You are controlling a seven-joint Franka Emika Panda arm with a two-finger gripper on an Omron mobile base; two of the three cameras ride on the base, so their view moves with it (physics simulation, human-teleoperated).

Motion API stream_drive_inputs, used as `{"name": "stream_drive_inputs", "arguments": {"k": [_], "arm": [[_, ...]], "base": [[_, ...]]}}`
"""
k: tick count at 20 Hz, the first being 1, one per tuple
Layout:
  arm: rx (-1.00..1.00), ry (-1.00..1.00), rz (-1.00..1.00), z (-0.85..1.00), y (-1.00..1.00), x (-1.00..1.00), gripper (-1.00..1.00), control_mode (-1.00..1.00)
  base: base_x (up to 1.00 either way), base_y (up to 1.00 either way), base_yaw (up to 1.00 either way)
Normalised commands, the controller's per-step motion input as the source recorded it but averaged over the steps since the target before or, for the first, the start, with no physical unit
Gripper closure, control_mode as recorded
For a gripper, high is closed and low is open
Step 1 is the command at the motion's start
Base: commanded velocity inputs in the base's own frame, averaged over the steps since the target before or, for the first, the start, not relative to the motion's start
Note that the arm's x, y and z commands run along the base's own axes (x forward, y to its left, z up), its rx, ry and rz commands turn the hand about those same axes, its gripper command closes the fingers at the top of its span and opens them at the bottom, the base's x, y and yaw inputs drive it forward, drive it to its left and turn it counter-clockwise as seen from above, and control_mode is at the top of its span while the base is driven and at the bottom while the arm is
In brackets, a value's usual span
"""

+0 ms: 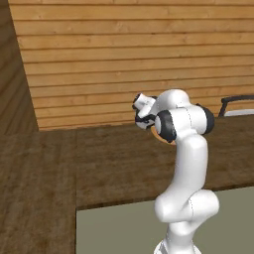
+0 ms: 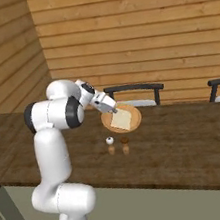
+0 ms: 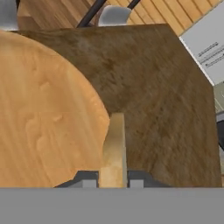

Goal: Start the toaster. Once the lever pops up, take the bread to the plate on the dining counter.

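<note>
While the arm reaches out over the dark wood surface, the views read as follows.

Left base view, arm: rises from 5 o'clock, elbow bent at centre; end effector (image 1: 145, 120) just left of the elbow, at the far edge of the dining counter (image 1: 99, 163).
Left base view, plate: a sliver of tan rim (image 1: 159, 135) shows past the elbow; the rest is hidden.
Left base view, chair: dark back (image 1: 237, 100) at 3 o'clock, behind the surface.

Right base view, end effector: (image 2: 113, 111) at the 10 o'clock edge of the plate (image 2: 133, 123), pinching the bread (image 2: 122, 119).
Right base view, bread: lies tilted over the plate; whether it touches the dish, cannot tell.
Right base view, shakers: two small ones (image 2: 109, 141) (image 2: 124, 141), just toward 6 o'clock from the plate.

Hand view, bread: seen edge-on (image 3: 113, 148), clamped between the two fingertips (image 3: 85, 178).
Hand view, plate: broad tan disc (image 3: 39, 113) at 9 o'clock, beside and under the slice.
</note>
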Motion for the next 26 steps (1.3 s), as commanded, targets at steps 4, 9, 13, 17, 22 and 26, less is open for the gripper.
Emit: {"name": "stream_drive_inputs", "arguments": {"k": [4, 9, 13, 17, 22, 26], "arm": [[0.0, 0.04, 0.0, -0.16, -0.04, 0.39, 1.0, -1.0], [0.0, 0.02, 0.0, -0.12, -0.01, 0.24, -1.0, -1.0], [0.0, 0.04, 0.0, -0.22, 0.0, 0.08, -1.0, -1.0], [0.0, 0.02, 0.0, -0.17, 0.0, -0.05, -1.0, -1.0], [0.01, -0.01, 0.0, 0.14, 0.15, -0.32, -1.0, -1.0], [0.0, -0.02, 0.0, 0.31, 0.66, -0.36, -1.0, -1.0]], "base": [[0.0, 0.0, 0.0], [0.0, 0.0, 0.0], [0.0, 0.0, 0.0], [0.0, 0.0, 0.0], [0.0, 0.0, 0.0], [0.0, 0.0, 0.0]]}}
